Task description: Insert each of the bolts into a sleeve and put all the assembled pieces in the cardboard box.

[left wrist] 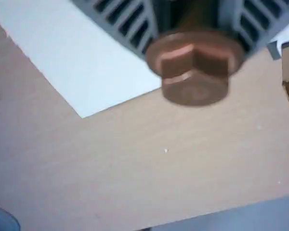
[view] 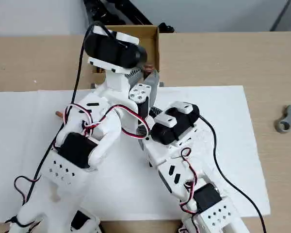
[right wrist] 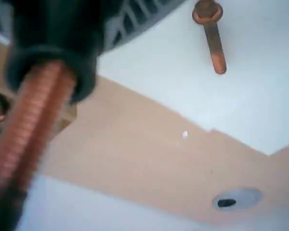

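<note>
- Copper-coloured metal bolt (left wrist: 195, 67): it has a hexagonal head on a round flange, and its shank is finely threaded.
- Black sleeve (right wrist: 48, 67): a smooth, round collar. The bolt's shank passes through it, and a long stretch of thread sticks out past its rim.
- Grey, ribbed plastic jaws of the left end effector (view: 136, 74) sit close on either side of the shank just behind the head, clenched on the bolt. The head faces that arm's wrist camera.
- The right end effector (view: 152, 78) has the same ribbed jaws and is closed around the sleeve.
- The two end effectors meet just beside the cardboard box (view: 153, 36), above the far edge of the white sheet (view: 208, 107). The bolt's long axis runs from one to the other, through the sleeve.
- The box is brown corrugated card and open on top. The left arm hides most of its inside, so I cannot tell what is in it.
- A second bolt (right wrist: 211, 36) lies flat on the white sheet, well apart from the box. It has a flanged head at one end and carries no sleeve.
- The table (view: 271, 63) is pale wood with a matt grain, and the smooth sheet covers its middle.
- A small grey piece (view: 287, 118) with a round end rests on bare wood off the sheet, on the right arm's side.
</note>
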{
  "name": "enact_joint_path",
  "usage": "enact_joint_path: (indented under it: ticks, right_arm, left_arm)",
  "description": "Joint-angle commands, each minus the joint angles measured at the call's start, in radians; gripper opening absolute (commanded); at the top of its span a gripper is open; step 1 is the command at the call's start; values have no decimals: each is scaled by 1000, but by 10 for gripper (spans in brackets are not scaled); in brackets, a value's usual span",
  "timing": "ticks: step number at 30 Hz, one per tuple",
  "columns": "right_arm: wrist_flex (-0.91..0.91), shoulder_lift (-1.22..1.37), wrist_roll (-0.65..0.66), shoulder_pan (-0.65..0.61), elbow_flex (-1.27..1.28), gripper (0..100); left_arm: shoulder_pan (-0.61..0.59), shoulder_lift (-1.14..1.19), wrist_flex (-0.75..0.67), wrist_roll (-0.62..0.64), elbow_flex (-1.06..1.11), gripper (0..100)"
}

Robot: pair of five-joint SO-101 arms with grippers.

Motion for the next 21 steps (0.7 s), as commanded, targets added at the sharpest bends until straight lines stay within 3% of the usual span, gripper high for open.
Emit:
enact_joint_path:
  ticks: [1,6,15,21]
  right_arm:
    - [-16,-24,9,-4,-17,2]
    - [-16,-22,9,-4,-17,2]
    - [-16,-21,9,-2,-17,2]
    - [-16,-19,9,-2,-17,2]
  left_arm:
    - [-11,2,-17,0,30,5]
    - [-11,-9,-6,0,79,5]
    - [-2,-11,233,3,-41,6]
    - [-5,-11,296,2,-61,29]
